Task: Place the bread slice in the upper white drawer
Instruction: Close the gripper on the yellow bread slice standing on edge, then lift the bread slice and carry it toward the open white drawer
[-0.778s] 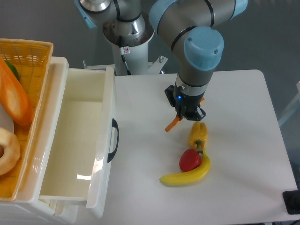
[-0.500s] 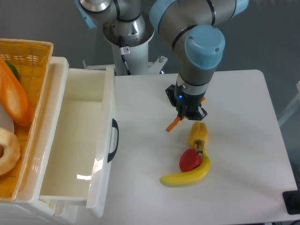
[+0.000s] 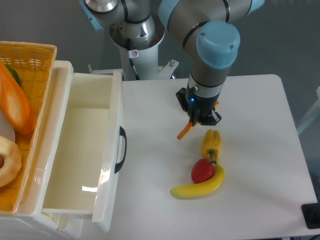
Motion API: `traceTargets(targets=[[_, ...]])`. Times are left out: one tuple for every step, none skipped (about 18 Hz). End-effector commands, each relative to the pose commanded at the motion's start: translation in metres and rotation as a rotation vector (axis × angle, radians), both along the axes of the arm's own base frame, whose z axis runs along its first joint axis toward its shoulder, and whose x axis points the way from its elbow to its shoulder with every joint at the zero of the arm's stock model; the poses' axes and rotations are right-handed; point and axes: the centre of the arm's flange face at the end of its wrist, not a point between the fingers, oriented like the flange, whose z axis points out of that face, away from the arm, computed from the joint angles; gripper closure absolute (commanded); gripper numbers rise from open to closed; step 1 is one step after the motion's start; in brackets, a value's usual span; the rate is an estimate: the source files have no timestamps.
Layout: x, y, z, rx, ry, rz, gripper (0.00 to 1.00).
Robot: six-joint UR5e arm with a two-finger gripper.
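Lifted slightly since earlier, end effector (image 3: 196,121) pinches the slice (image 3: 184,131) edge-on near its middle; it could swing loose or slip before reaching the drawer (image 3: 80,150).

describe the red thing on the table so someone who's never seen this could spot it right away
Start at the white table, right of the open white drawer. Near its front, a yellow banana curves upward. The red pepper sits in that curve, below the yellow pepper: small, rounded, the table's only red thing.
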Motion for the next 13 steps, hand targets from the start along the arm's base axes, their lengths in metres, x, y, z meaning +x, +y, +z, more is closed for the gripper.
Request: traceTargets(targets=[[0.006,-0.002,0.011,0.016,0.002,0.062,1.00],[0.008,-0.002,0.017,0.034,-0.002,0.115,1.00],[0.008,-0.004,0.021,0.040,-0.001,0.146,1.00],[0.010,-0.007,0.029,0.046,0.007,0.158,1.00],[0.015,-0.011,0.037,0.050,0.009,0.163,1.00],[0.020,-0.015,0.046,0.055,0.008,0.169,1.00],[0.026,-0.017,0.054,0.070,0.008,0.182,1.00],[0.028,-0.018,0.058,0.091,-0.001,0.212,1.00],[0.031,-0.019,0.066,0.125,-0.015,0.252,1.00],[0.038,-0.020,0.081,0.170,-0.023,0.292,1.00],[0.046,-0.022,0.092,0.201,-0.030,0.333,1.00],[0.052,-0.022,0.101,0.221,-0.030,0.364,1.00],[0.060,-0.024,0.111,0.235,-0.024,0.380,1.00]])
